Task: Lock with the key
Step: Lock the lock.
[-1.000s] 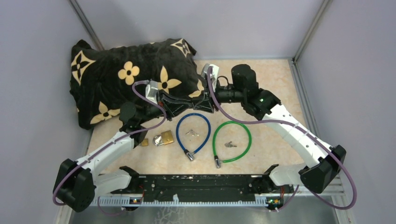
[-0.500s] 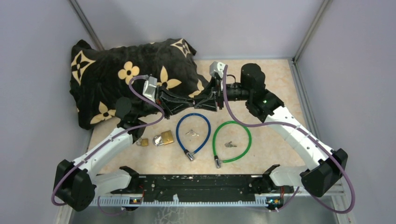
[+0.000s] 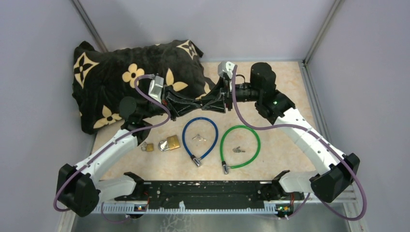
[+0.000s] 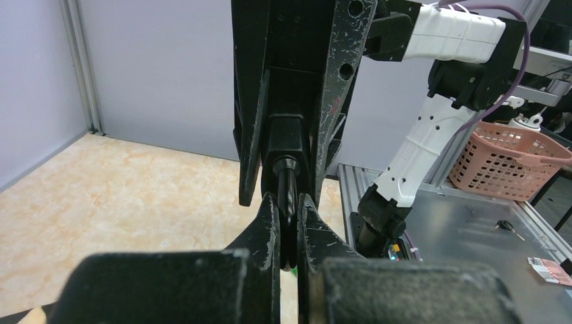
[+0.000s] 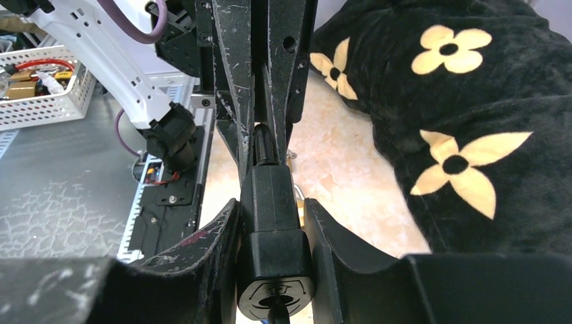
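Observation:
A black lock (image 3: 198,103) is held in the air between my two grippers, over the table's far middle. My right gripper (image 3: 209,103) is shut on the lock's black body (image 5: 273,236). A dark key stub (image 5: 275,312) sits in the keyhole on the body's near face. My left gripper (image 3: 189,104) faces it and is shut on the lock's thin black pin end (image 4: 287,192), which enters the body (image 4: 286,138). The left fingers (image 4: 266,223) pinch the pin closely. No cable is seen on the lock.
A blue cable lock (image 3: 186,130) and a green cable lock (image 3: 256,140) lie on the table, each with small keys inside its loop. A brass padlock (image 3: 170,143) and a smaller one (image 3: 149,147) lie to the left. A black flowered pillow (image 3: 121,82) fills the far left.
Both grippers, joined on the black lock, have risen slightly. The right wrist turned early on, then held still.

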Tool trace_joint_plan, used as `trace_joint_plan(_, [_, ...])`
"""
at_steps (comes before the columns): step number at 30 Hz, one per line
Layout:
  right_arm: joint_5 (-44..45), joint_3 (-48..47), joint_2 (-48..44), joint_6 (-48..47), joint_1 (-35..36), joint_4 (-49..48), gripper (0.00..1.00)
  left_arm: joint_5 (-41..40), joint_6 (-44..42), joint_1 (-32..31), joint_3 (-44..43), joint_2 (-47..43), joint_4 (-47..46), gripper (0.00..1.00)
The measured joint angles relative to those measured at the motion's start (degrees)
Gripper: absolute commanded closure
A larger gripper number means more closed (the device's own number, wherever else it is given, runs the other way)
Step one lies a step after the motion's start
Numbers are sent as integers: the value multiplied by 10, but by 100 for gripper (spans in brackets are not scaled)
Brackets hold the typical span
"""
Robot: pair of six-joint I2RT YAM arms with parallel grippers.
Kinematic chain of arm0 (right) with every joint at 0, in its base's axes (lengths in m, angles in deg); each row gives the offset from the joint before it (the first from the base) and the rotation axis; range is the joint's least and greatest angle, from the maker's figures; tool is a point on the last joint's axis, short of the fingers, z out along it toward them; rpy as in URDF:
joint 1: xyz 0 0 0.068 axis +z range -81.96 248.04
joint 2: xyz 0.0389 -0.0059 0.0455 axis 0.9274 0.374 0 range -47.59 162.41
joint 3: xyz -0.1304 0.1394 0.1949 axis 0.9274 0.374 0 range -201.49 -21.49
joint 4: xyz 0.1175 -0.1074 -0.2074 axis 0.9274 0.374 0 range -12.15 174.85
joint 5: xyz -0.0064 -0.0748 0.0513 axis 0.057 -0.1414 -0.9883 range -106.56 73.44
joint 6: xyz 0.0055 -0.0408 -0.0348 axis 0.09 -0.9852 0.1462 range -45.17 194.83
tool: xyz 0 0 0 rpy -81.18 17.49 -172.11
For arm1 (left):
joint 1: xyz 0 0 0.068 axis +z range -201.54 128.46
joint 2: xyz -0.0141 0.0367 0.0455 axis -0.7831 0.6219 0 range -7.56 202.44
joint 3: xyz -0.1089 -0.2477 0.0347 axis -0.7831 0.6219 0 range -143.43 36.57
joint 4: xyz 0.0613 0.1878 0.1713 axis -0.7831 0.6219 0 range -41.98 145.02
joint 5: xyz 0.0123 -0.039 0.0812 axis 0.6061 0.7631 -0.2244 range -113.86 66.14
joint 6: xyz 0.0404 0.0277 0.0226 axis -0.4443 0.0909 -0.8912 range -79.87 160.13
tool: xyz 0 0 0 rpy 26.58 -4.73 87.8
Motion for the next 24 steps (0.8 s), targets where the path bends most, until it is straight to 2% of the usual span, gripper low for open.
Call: trace_joint_plan(24, [18, -4, 0, -25, -18, 13, 100, 24, -22, 0, -49, 61, -5, 100])
